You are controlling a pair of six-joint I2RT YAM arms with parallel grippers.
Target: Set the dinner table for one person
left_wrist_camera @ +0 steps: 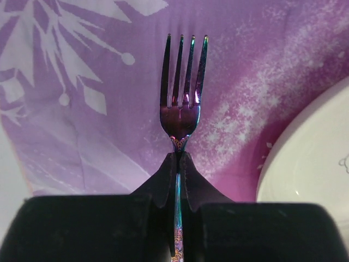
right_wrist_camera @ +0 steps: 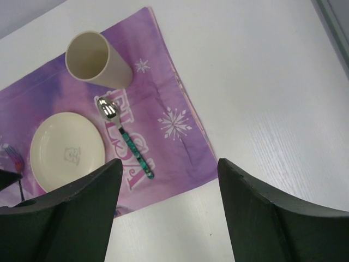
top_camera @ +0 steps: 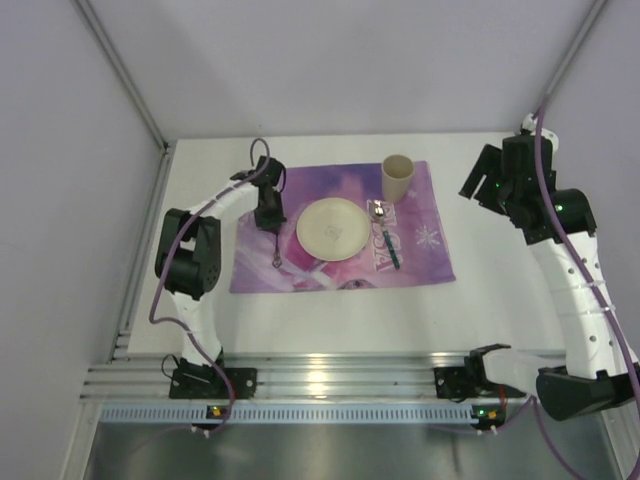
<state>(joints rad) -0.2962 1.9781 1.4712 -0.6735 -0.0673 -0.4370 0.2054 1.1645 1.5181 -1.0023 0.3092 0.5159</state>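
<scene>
I have my left gripper point(left_wrist_camera: 178, 164) pinched shut on the fork point(left_wrist_camera: 182, 103), placing it between the mat's point(top_camera: 420, 250) left edge and the plate point(top_camera: 333, 228), while the right gripper point(right_wrist_camera: 169, 164) hangs wide and empty over the table's point(top_camera: 500, 300) right side, so next I'd lower and release.

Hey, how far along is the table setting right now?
Done: plate, cup and spoon sit on the placemat. In hand: left gripper shut on the fork, beside the plate. Left: setting that fork down. The right gripper is open, empty.
</scene>
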